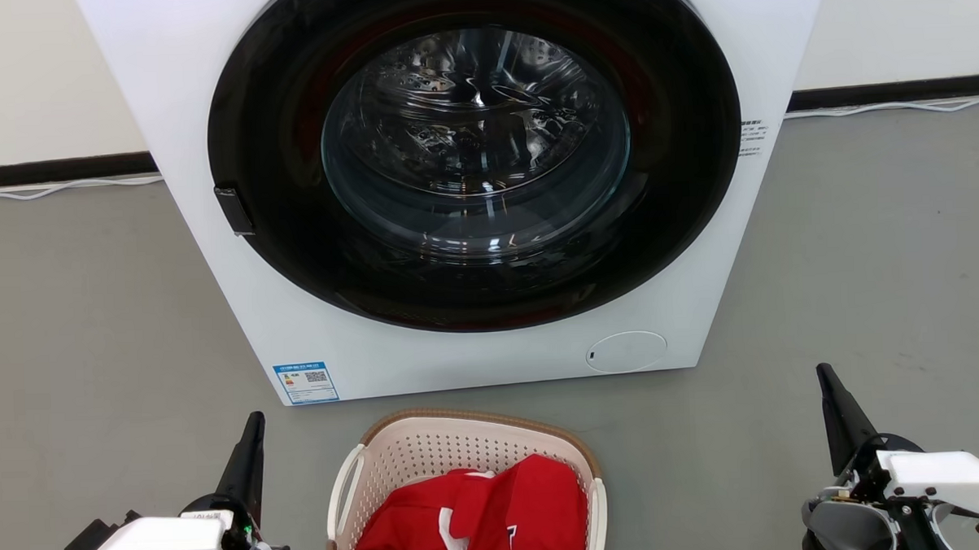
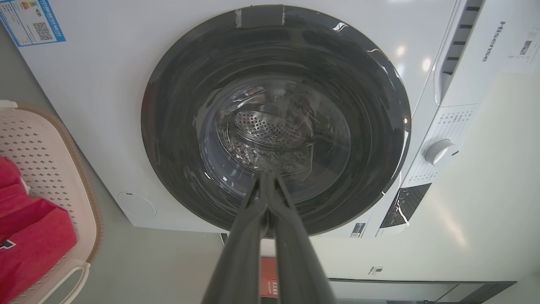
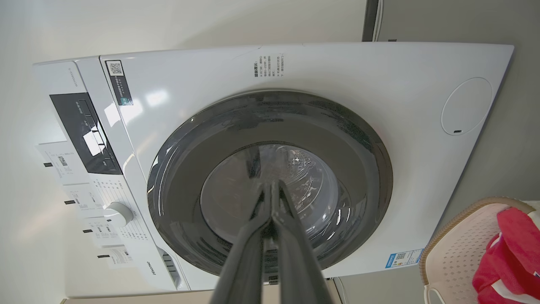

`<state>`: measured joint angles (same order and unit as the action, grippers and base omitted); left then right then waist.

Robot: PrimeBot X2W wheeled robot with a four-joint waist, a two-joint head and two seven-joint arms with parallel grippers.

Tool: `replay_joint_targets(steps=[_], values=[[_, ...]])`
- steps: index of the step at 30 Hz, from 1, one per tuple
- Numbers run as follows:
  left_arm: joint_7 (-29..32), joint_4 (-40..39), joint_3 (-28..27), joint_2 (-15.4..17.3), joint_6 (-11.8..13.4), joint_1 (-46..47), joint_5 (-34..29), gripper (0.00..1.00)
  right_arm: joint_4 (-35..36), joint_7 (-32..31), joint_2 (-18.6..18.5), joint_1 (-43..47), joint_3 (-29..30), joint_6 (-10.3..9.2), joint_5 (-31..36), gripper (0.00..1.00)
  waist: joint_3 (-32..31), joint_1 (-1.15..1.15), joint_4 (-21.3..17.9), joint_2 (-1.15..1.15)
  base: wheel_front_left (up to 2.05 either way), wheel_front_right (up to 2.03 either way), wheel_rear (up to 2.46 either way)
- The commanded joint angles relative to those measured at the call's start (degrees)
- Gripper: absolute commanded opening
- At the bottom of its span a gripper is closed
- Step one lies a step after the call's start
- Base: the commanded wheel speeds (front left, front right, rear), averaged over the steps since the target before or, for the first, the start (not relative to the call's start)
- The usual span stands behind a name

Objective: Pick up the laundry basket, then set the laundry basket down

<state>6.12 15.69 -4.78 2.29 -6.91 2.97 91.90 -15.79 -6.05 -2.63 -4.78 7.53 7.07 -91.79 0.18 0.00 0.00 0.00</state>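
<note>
Washer (image 1: 207, 114): white, front-loading, fitted with a round dark door (image 1: 477, 161) and a glass centre.
Wall (image 1: 35, 79): off-white, seen behind the washer on both sides.
Baseboard (image 1: 54, 170): black, run along the wall's foot.
Cable (image 1: 63, 190): white, laid beside the baseboard.
Floor (image 1: 92, 321): grey, matt, spread around the washer.

The bottom edge of my head view cuts the laundry basket (image 1: 463, 443); red cloth (image 1: 498, 511) hides its inside floor. The blue sticker (image 1: 306, 382) is too small to read.
</note>
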Motion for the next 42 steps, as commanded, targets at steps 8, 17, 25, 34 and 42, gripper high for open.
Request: replay_joint_targets(steps=[8, 17, 25, 34, 42], values=[[0.3, -1.7, -1.7, 0.6, -0.6, 3.2, 0.3, 0.0, 1.8, -0.4, -0.2, -1.4, -1.0, 0.42, -0.4, 0.0, 0.0, 0.0, 0.0, 0.0, 0.0, 0.0, 0.0], [0.3, -1.7, -1.7, 0.6, -0.6, 3.2, 0.3, 0.0, 1.8, -0.4, -0.2, -1.4, -1.0, 0.42, -0.4, 0.0, 0.0, 0.0, 0.0, 0.0, 0.0, 0.0, 0.0], [0.3, -1.7, -1.7, 0.6, -0.6, 3.2, 0.3, 0.0, 1.8, -0.4, -0.2, -1.4, -1.0, 0.42, -0.4, 0.0, 0.0, 0.0, 0.0, 0.0, 0.0, 0.0, 0.0], [0.3, -1.7, -1.7, 0.6, -0.6, 3.2, 0.3, 0.0, 1.8, -0.4, -0.2, -1.4, -1.0, 0.42, -0.4, 0.0, 0.0, 0.0, 0.0, 0.0, 0.0, 0.0, 0.0], [0.3, -1.7, -1.7, 0.6, -0.6, 3.2, 0.3, 0.0, 1.8, -0.4, -0.2, -1.4, -1.0, 0.42, -0.4, 0.0, 0.0, 0.0, 0.0, 0.0, 0.0, 0.0, 0.0]])
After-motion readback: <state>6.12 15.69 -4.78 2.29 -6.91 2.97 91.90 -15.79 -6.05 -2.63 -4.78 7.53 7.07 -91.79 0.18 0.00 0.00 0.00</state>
